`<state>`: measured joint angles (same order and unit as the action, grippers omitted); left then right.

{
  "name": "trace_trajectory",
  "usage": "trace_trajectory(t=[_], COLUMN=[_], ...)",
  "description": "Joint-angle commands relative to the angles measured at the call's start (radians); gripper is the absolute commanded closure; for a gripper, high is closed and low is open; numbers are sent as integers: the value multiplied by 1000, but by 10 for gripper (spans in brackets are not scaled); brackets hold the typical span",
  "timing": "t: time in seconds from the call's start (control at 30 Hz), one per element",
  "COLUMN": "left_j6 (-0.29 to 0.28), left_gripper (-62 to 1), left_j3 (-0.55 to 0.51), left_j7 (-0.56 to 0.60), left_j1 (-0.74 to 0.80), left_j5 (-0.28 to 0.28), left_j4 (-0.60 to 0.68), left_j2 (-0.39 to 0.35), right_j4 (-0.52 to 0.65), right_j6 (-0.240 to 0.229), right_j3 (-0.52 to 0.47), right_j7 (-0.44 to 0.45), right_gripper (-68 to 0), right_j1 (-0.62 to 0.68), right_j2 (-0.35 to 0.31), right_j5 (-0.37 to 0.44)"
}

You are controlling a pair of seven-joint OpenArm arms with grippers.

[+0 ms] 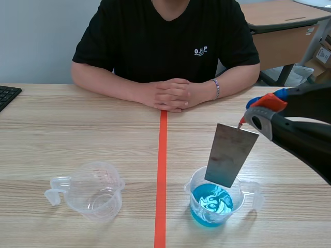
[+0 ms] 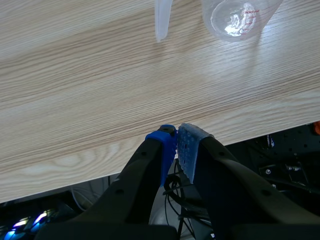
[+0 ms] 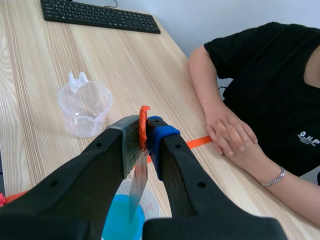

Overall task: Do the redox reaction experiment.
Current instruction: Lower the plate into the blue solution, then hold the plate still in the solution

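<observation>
Wooden tabletop (image 1: 77, 129): right gripper (image 1: 243, 123) clamps the plate (image 1: 231, 155), tilted over the blue cup (image 1: 192, 199); left gripper (image 2: 177, 145) is closed, empty. Best lower the plate slowly and centred, clear of the rim

**Right arm** (image 1: 309, 138): a black, glossy shell, broad and tapering toward its tip.

**Right gripper** (image 3: 145, 125): it had two thick black fingers (image 3: 95, 175) with smooth, rounded, faintly shiny faces that widened toward the base. One pad (image 3: 131, 146) was grey and the other was bright blue. From the side, one finger ended in a grey rounded cap (image 1: 258, 122) with a dark round hole.

**Left gripper** (image 2: 176, 131): it had two thick, matte black fingers with softly bevelled edges. One pad was bright blue and the other pale blue-grey, and both were covered in small raised dots. Thin black cables (image 2: 175, 189) showed between the finger bases.
</observation>
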<state>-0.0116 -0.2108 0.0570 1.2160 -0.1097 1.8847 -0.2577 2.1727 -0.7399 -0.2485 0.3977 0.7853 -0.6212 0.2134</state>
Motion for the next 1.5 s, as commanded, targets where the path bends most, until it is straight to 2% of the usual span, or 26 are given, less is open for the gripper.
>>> trace_trajectory(t=[0.0,0.37,0.97,1.47], left_j6=[-2,-2,-2,-2], left_gripper=[-57,-57,-57,-57], left_j3=[1,1,1,1], left_j7=[14,3,-2,-2], left_j1=[5,5,0,0], left_j5=[-3,-3,-3,-3], left_j4=[5,-6,-6,-6], left_j2=[0,0,-1,-1], right_j4=[-8,-103,-402,-421], right_j6=[-6,-6,-6,-6], right_j3=[-8,56,299,310], right_j7=[37,90,126,129], right_gripper=[-15,-15,-15,-15], right_j1=[-2,-68,-290,-301], right_j2=[-7,-7,1,1], right_j5=[3,-46,-159,-166])
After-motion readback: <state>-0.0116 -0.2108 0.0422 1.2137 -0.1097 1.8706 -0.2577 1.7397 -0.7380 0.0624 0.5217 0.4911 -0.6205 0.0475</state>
